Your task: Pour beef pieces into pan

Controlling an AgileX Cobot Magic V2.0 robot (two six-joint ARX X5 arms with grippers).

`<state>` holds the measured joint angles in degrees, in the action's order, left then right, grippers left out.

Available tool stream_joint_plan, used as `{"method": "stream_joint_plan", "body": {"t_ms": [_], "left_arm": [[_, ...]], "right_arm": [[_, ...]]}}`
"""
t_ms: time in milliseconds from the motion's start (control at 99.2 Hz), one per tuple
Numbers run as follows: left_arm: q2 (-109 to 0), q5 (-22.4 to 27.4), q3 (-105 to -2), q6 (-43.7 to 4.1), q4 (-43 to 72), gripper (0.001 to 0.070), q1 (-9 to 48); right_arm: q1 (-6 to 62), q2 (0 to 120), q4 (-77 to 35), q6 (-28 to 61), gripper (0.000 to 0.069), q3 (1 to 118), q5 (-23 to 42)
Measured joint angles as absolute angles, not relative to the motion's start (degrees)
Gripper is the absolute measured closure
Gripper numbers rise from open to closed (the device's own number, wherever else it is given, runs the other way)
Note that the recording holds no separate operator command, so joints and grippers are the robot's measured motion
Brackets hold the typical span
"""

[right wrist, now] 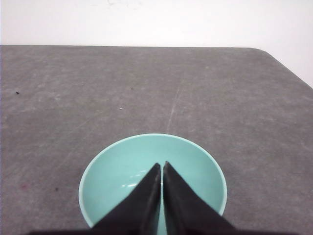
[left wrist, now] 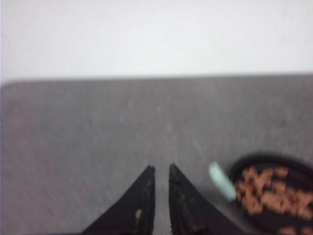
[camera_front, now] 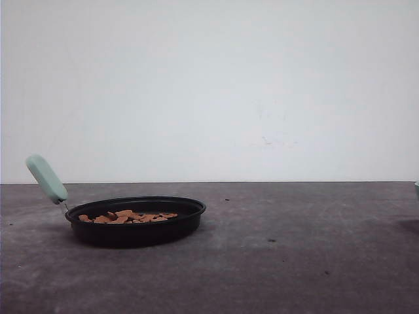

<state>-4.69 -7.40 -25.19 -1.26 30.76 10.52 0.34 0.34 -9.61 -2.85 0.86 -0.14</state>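
Right hand [right wrist: 162, 169], fingers pressed nearly together and holding nothing, hovers above the emptied teal bowl [right wrist: 195, 166]. On the table [camera_front: 294, 248], the pan [camera_front: 136, 229] already holds the beef pieces [camera_front: 127, 216]; the pour looks done, so both hands should retreat gently. Left hand [left wrist: 161, 171] is narrow, empty.

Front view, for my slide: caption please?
Beef pieces lie in the black pan on the grey table.
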Motion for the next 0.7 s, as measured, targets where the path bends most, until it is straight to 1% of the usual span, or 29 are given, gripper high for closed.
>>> {"method": "stream_joint_plan", "body": {"t_ms": [71, 121, 181, 292, 433, 544, 696], "left_arm": [[-0.56, -7.38, -17.17, -3.92, 29.36, 0.0685, 10.35], [-0.34, -7.40, -13.41, -6.28, 29.26, 0.0685, 10.13], [-0.60, -7.46, -9.87, -8.64, 29.21, 0.0685, 9.87], [-0.47, -7.42, -7.22, -10.13, 29.17, 0.0685, 9.91], [-0.27, -7.57, -6.74, -9.28, 27.42, 0.0685, 9.91], [-0.27, -6.92, -6.66, -6.52, 26.98, 0.0685, 9.91], [-0.27, -3.88, -6.61, -1.65, 26.79, 0.0685, 9.91]], "right_arm": [[0.34, 0.36, -9.58, -2.87, 0.0687, 0.86, -0.12], [0.34, 0.34, -9.56, -2.87, 0.0687, 0.86, -0.05], [0.34, 0.36, -9.58, -2.87, 0.0687, 0.86, -0.12], [0.34, 0.36, -9.61, -2.87, 0.0687, 0.86, -0.03], [0.34, 0.36, -9.58, -2.87, 0.0687, 0.86, -0.03], [0.34, 0.36, -9.58, -2.87, 0.0687, 0.86, -0.03], [0.34, 0.36, -9.58, -2.87, 0.0687, 0.86, -0.03]]}}
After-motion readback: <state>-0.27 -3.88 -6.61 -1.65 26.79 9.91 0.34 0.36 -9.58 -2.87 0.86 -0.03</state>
